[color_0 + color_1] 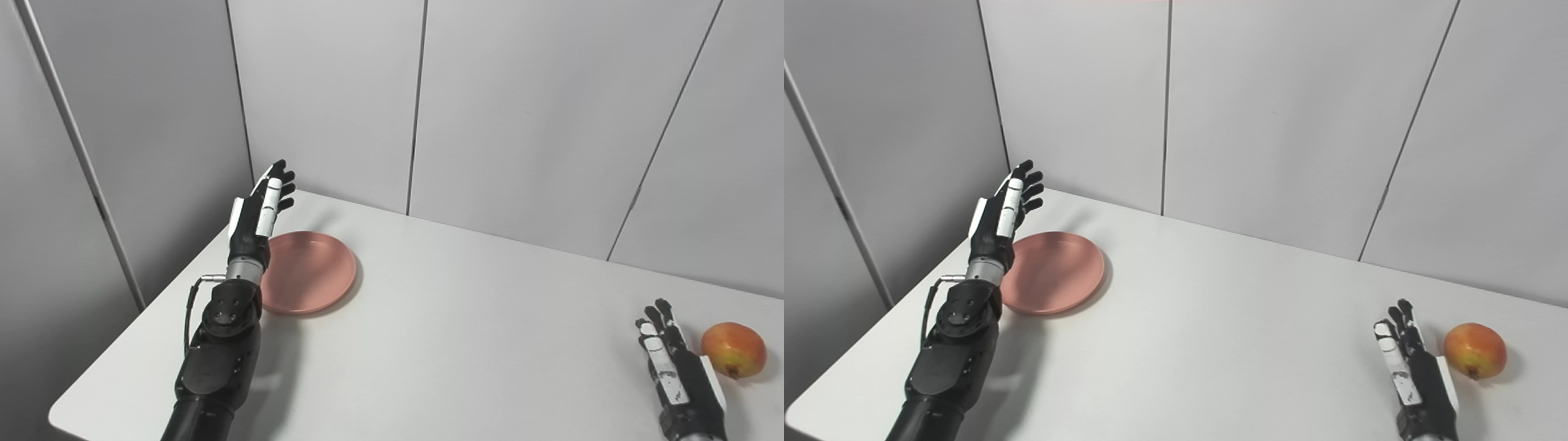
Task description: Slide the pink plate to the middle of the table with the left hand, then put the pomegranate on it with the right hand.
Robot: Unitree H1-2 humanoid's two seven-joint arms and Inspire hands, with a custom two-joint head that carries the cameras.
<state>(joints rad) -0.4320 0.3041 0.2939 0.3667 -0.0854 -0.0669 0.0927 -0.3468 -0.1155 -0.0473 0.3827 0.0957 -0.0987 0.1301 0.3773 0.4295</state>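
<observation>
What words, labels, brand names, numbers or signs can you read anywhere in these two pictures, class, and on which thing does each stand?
None can be read.
The pink plate, the pomegranate, the table and the wall panels carry no print.
The left hand and right hand show plain white patches only, without legible marks.

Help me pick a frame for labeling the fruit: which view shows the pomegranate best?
The right eye view: the pomegranate sits whole, well clear of the picture's edge, apart from the right robot hand. The left eye view shows it whole too, but nearer the frame's right edge.
</observation>
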